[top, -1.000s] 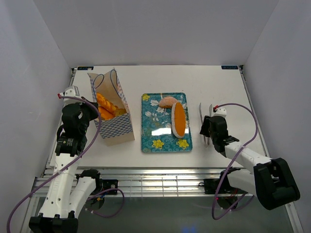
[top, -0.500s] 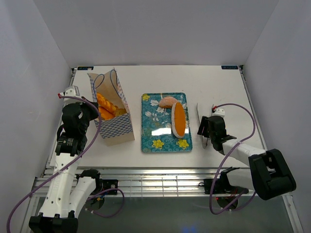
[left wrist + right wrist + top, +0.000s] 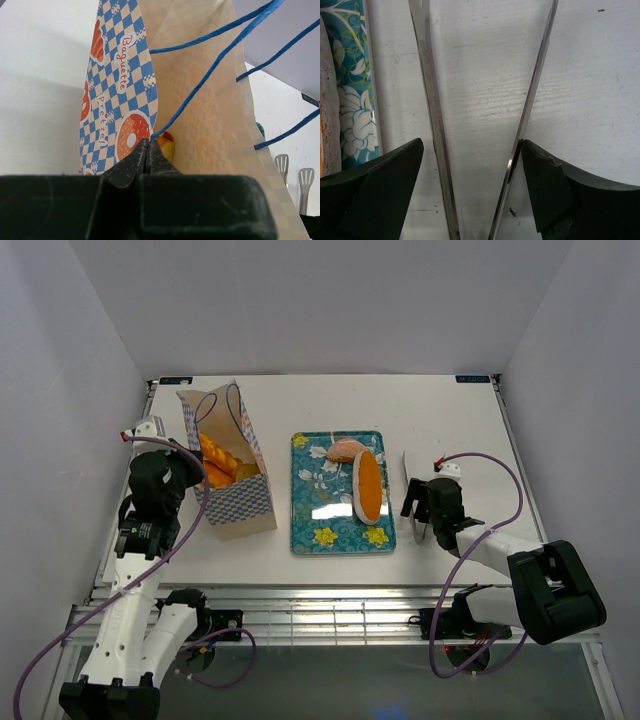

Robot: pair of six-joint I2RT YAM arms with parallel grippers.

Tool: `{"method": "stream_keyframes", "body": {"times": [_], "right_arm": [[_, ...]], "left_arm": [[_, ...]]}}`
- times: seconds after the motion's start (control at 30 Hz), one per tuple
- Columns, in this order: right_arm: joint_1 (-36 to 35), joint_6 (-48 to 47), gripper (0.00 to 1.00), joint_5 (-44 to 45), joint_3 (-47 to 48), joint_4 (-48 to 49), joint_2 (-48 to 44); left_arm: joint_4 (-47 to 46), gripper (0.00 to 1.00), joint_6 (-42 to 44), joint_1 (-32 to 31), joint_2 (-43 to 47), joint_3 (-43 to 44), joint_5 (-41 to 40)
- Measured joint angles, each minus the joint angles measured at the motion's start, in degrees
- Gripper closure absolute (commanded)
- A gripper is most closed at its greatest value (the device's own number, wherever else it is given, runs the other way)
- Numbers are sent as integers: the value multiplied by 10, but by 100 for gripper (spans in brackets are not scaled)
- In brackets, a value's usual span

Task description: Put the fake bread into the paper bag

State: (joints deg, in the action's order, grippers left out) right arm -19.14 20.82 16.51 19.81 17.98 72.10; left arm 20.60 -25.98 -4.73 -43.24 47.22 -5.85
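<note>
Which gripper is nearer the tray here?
Right. The right gripper sits just beside the tray's right edge, straddling tongs. The left gripper is farther off, pinching the bag's left side, with the bag between it and the tray.

My left arm [image 3: 135, 540] rises from its base at 7 o'clock in the top view, and the wrist leans over toward 2 o'clock. The left gripper [image 3: 148, 145] has its jaws pinched together on the rim of the paper bag [image 3: 120, 75]. My right arm [image 3: 490, 545] lies low, reaching from 5 o'clock toward 10 o'clock. The right gripper [image 3: 472, 150] points to about 10 o'clock, its fingers [image 3: 380, 190] spread wide apart.
</note>
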Motion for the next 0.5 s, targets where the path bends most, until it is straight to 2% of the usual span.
{"method": "stream_keyframes", "body": {"times": [0.03,0.07,0.17,0.23,0.5], "right_arm": [[0,0,5,0,0,0,0],[0,1,4,0,0,2,0],[0,0,9,0,0,2,0],[0,1,10,0,0,2,0],[1,0,10,0,-2,4,-2]], "left_arm": [[0,91,0,0,-1,0,-2],[0,91,0,0,-3,0,-3],[-1,94,0,0,-6,0,-10],[-1,100,0,0,-7,0,-15],[-5,100,3,-1,-55,21,-57]]}}
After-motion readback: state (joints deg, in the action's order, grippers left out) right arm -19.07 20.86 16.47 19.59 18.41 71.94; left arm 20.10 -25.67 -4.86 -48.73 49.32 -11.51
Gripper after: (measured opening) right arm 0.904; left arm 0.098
